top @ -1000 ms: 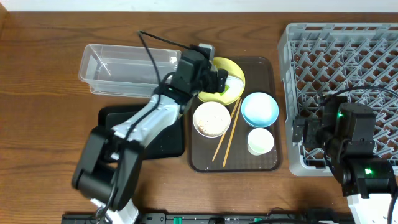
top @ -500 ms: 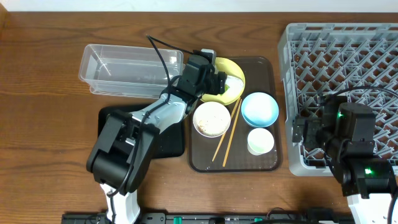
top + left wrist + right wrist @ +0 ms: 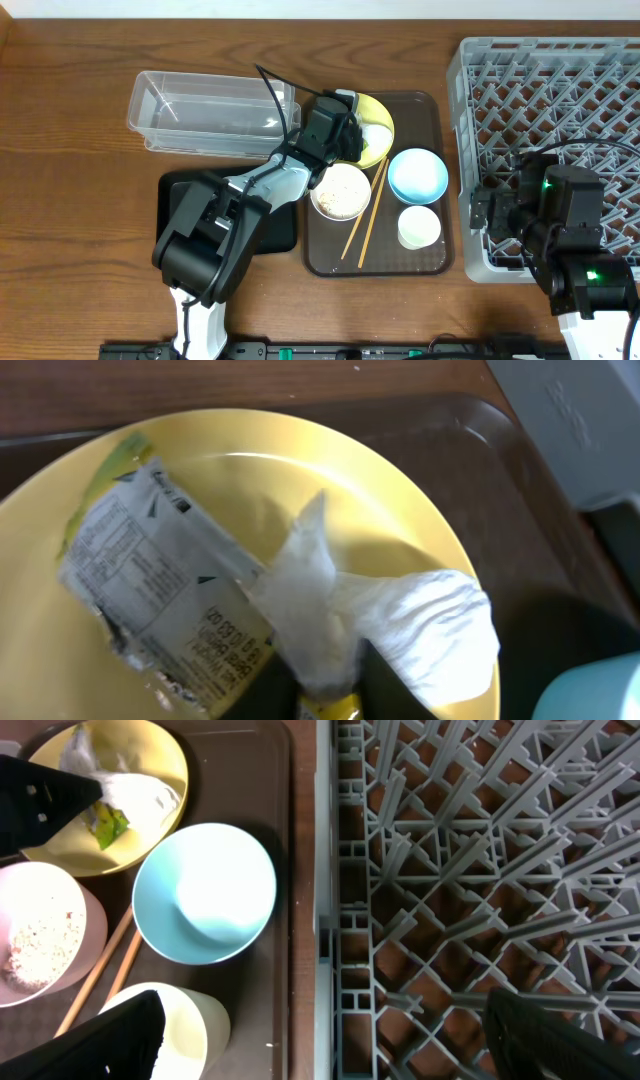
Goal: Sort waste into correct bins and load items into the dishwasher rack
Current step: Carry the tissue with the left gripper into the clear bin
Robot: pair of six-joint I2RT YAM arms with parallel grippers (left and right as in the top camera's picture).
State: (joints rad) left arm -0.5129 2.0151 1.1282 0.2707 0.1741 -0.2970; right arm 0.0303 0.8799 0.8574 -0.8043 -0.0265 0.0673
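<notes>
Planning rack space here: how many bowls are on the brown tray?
2. The white bowl, holding food crumbs, sits left of the chopsticks; the light blue bowl sits right of them. The left arm hides little of the tray.

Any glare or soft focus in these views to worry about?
Left wrist: wrapper print is soft from close range, and there is a faint highlight on the plate. Right wrist: sharp, with a white hotspot in the blue bowl. Overhead: sharp and evenly lit, with mild reflections on the tub.
</notes>
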